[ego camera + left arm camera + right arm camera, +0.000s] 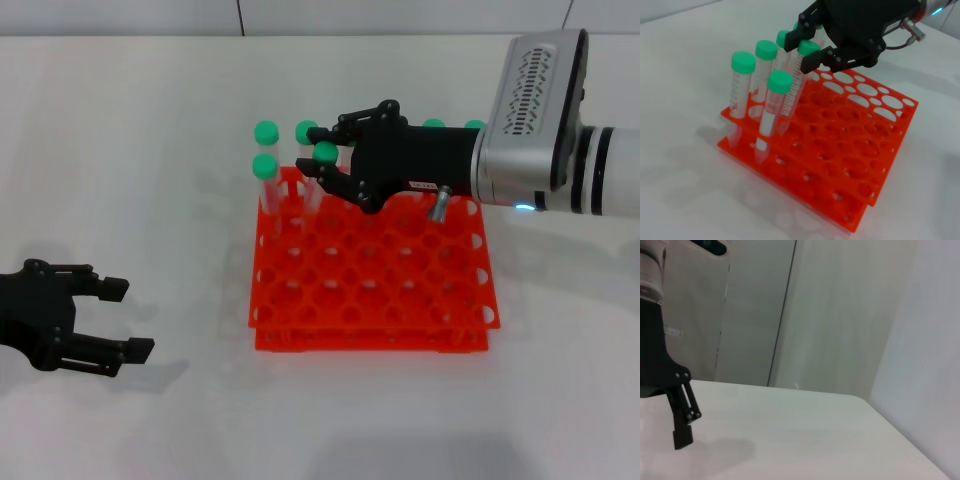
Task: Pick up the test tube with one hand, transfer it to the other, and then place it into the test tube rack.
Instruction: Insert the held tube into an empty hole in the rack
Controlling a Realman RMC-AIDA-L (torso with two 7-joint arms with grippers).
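The orange-red test tube rack (400, 290) stands mid-table and also shows in the left wrist view (855, 155). My right gripper (320, 152), black with a white label, reaches over the rack's back left part. Its fingers stand on either side of the green cap of the test tube (326, 152), gripping it. In the left wrist view the tube (794, 92) leans a little, its lower end down in a rack hole, between the right gripper's fingers (800, 52). My left gripper (128, 319) hangs open and empty over the table, far to the rack's left.
Several other green-capped tubes stand in the rack's back rows: three at the back left (266, 131) (743, 61) and two behind the right gripper (433, 125). The white table (150, 150) surrounds the rack. The right wrist view shows only table, wall and my left gripper at the left edge.
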